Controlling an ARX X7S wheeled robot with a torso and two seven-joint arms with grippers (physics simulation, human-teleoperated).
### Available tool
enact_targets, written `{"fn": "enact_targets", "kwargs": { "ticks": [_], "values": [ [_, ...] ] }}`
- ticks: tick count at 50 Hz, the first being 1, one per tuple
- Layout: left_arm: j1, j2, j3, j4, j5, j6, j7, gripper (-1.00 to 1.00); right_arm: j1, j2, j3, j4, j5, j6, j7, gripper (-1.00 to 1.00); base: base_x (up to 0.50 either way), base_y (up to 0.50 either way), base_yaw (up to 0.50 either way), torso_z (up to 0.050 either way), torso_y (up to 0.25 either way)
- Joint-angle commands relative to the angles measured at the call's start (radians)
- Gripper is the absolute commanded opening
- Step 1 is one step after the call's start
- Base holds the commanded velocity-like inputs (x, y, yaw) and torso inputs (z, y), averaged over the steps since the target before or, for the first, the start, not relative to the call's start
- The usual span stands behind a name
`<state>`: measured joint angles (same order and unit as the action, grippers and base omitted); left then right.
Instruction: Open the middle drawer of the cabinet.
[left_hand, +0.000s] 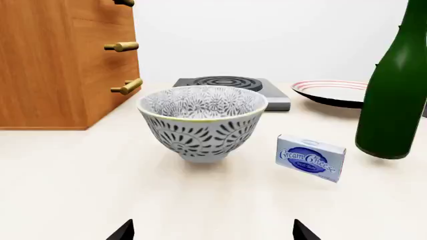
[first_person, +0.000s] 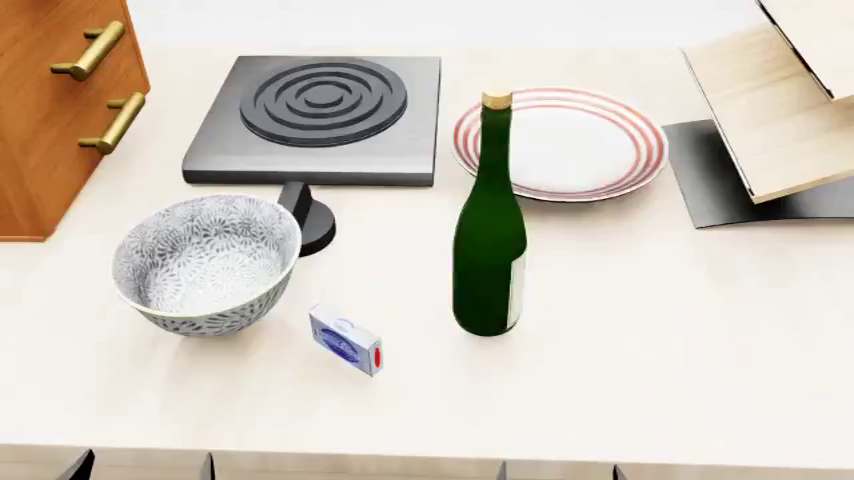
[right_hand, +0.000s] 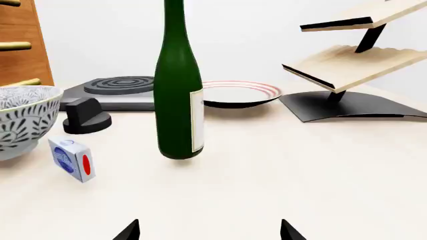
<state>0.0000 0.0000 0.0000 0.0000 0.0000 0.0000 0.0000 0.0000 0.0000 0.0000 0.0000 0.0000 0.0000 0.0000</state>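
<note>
The cabinet (left_hand: 47, 65) is a tall orange-brown wooden box at the table's far left, also in the head view (first_person: 40, 150). Three brass bar handles stick out of its front. The middle drawer's handle (left_hand: 121, 46) sits between the top handle (left_hand: 124, 2) and the lowest handle (left_hand: 127, 86). All drawer fronts look flush. In the head view only the middle handle (first_person: 87, 50) and the lowest handle (first_person: 114, 122) show. My left gripper (left_hand: 213, 232) is open, low over the table, short of the bowl and well away from the cabinet. Open too, my right gripper (right_hand: 210, 231) holds nothing.
A patterned bowl (first_person: 207, 262) stands between my left gripper and the cabinet. A cream cheese box (first_person: 347, 340), a green bottle (first_person: 489, 240), a grey stove plate (first_person: 318, 105) with a black knob (first_person: 304, 220), a striped plate (first_person: 561, 140) and a pale wooden rack (first_person: 774, 110) stand further right.
</note>
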Motion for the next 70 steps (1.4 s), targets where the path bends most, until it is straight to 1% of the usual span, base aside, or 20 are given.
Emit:
{"fn": "enact_targets", "kwargs": {
  "ticks": [1, 4, 5, 7, 8, 12, 15, 18, 19, 20, 23, 26, 27, 29, 34, 41, 47, 48, 51, 70],
  "values": [
    [0.007, -0.018, 0.020, 0.017, -0.001, 0.005, -0.024, 1.00, -0.007, 0.015, -0.017, -0.023, 0.012, 0.011, 0.027, 1.00, 0.00, 0.00, 0.00, 0.000, 0.000],
    [0.011, -0.032, 0.028, 0.033, -0.004, 0.014, -0.044, 1.00, -0.016, 0.029, -0.033, -0.059, 0.008, 0.025, 0.049, 1.00, 0.00, 0.00, 0.00, 0.000, 0.000],
    [0.020, -0.037, 0.020, 0.079, -0.042, -0.004, -0.029, 1.00, -0.025, 0.033, -0.036, -0.118, 0.004, 0.059, 0.058, 1.00, 0.00, 0.00, 0.00, 0.000, 0.000],
    [0.030, -0.045, 0.018, 0.115, -0.050, 0.011, -0.036, 1.00, -0.034, 0.040, -0.045, -0.168, 0.002, 0.083, 0.066, 1.00, 0.00, 0.00, 0.00, 0.000, 0.000],
    [0.039, -0.052, 0.017, 0.151, -0.039, 0.004, -0.047, 1.00, -0.039, 0.042, -0.046, -0.207, 0.008, 0.108, 0.069, 1.00, 0.00, 0.00, 0.00, 0.000, 0.000],
    [0.061, -0.069, 0.019, 0.217, -0.012, 0.012, -0.074, 1.00, -0.051, 0.055, -0.062, -0.271, -0.001, 0.129, 0.083, 1.00, 0.00, 0.00, 0.00, 0.000, 0.000],
    [0.089, -0.083, 0.020, 0.296, 0.020, 0.019, -0.095, 1.00, -0.066, 0.070, -0.078, -0.331, -0.048, 0.133, 0.109, 1.00, 0.00, 0.00, 0.00, 0.000, 0.000],
    [0.115, -0.093, 0.025, 0.367, 0.042, 0.021, -0.107, 1.00, -0.081, 0.074, -0.073, -0.405, -0.038, 0.155, 0.117, 1.00, 0.00, 0.00, 0.00, 0.000, 0.000],
    [0.123, -0.095, 0.027, 0.392, 0.043, 0.016, -0.108, 1.00, -0.086, 0.076, -0.074, -0.389, -0.038, 0.123, 0.121, 1.00, 0.00, 0.00, 0.00, 0.000, 0.000],
    [0.133, -0.097, 0.029, 0.419, 0.052, 0.016, -0.112, 1.00, -0.092, 0.077, -0.073, -0.467, -0.031, 0.176, 0.118, 1.00, 0.00, 0.00, 0.00, 0.000, 0.000],
    [0.147, -0.102, 0.038, 0.457, 0.065, 0.020, -0.119, 1.00, -0.103, 0.083, -0.080, -0.486, -0.033, 0.156, 0.125, 1.00, 0.00, 0.00, 0.00, 0.000, 0.000],
    [0.170, -0.106, 0.040, 0.517, 0.058, 0.017, -0.121, 1.00, -0.107, 0.085, -0.084, -0.625, -0.024, 0.252, 0.123, 1.00, 0.00, 0.00, 0.00, 0.000, 0.000],
    [0.173, -0.107, 0.039, 0.527, 0.055, 0.017, -0.122, 1.00, -0.118, 0.089, -0.090, -0.614, -0.032, 0.218, 0.128, 1.00, 0.00, 0.00, 0.00, 0.000, 0.000],
    [0.179, -0.107, 0.039, 0.540, 0.056, 0.025, -0.130, 1.00, -0.124, 0.092, -0.096, -0.639, -0.035, 0.222, 0.132, 1.00, 0.00, 0.00, 0.00, 0.000, 0.000],
    [0.212, -0.114, 0.033, 0.626, 0.036, 0.017, -0.137, 1.00, -0.139, 0.099, -0.114, -0.789, -0.057, 0.288, 0.141, 1.00, 0.00, 0.00, 0.00, 0.000, 0.000],
    [0.265, -0.121, 0.041, 0.736, 0.055, 0.022, -0.153, 1.00, -0.152, 0.116, -0.119, -0.942, -0.066, 0.336, 0.147, 1.00, 0.00, 0.00, 0.00, 0.000, 0.000],
    [0.296, -0.130, 0.052, 0.788, 0.046, 0.030, -0.158, 1.00, -0.160, 0.127, -0.127, -0.982, -0.079, 0.345, 0.157, 1.00, 0.00, 0.00, 0.00, 0.000, 0.000],
    [0.295, -0.131, 0.054, 0.785, 0.045, 0.031, -0.159, 1.00, -0.143, 0.124, -0.128, -1.010, -0.084, 0.401, 0.155, 1.00, 0.00, 0.00, 0.00, 0.000, 0.000],
    [0.289, -0.132, 0.056, 0.776, 0.040, 0.028, -0.161, 1.00, -0.150, 0.126, -0.116, -0.980, -0.062, 0.377, 0.160, 1.00, 0.00, 0.00, 0.00, 0.000, 0.000],
    [0.292, -0.153, 0.074, 0.778, 0.049, 0.019, -0.187, 1.00, -0.160, 0.148, -0.143, -0.991, -0.073, 0.392, 0.184, 1.00, 0.49, 0.04, 0.00, 0.000, 0.000]
  ]
}}
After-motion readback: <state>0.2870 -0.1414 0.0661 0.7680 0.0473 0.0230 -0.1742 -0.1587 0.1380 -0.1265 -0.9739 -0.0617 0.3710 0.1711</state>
